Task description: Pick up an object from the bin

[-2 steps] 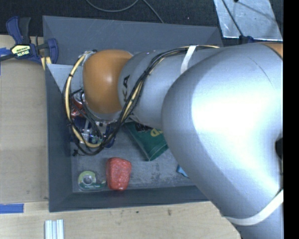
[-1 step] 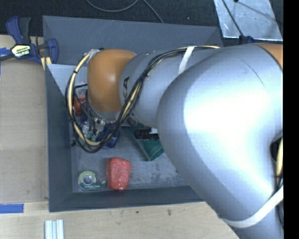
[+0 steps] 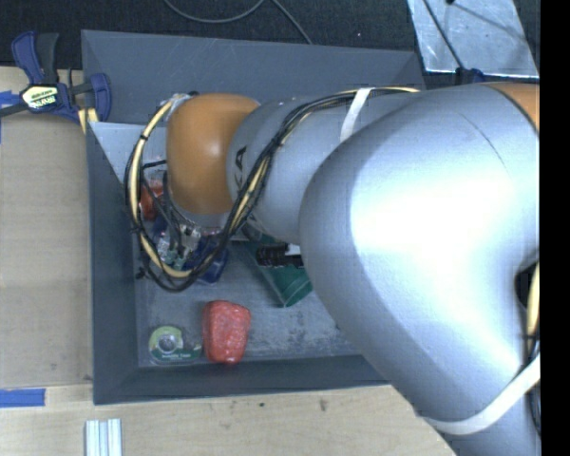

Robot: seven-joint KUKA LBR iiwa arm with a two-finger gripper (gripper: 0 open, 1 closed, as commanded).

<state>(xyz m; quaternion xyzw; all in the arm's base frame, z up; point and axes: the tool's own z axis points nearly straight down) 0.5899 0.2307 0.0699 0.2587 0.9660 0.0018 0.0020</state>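
Four loose items are made out in the grey bin (image 3: 109, 293), among them the red lumpy object (image 3: 226, 331) near the front wall. Up and left of the red object, a small orange-red item (image 3: 149, 199) lies by the left wall, partly behind the wrist's cable loop (image 3: 133, 174). Just left of the red object sits a round green-rimmed tape roll (image 3: 168, 343). Up and slightly left of the red object, the gripper (image 3: 181, 245) hangs low under the orange wrist cover (image 3: 204, 150); whether it is parted or closed cannot be told. A blue piece (image 3: 213, 260) shows just beside it; item or fitting, not determinable. Up and right of the red object lies a dark green item (image 3: 287, 284).

Risks: the target is unconfirmed, the orange-red item and blue piece being nearest. Closing could catch both, or neither. The cable loop runs close to the left wall and could snag there on withdrawal. The red object looks rounded and would likely roll if nudged.
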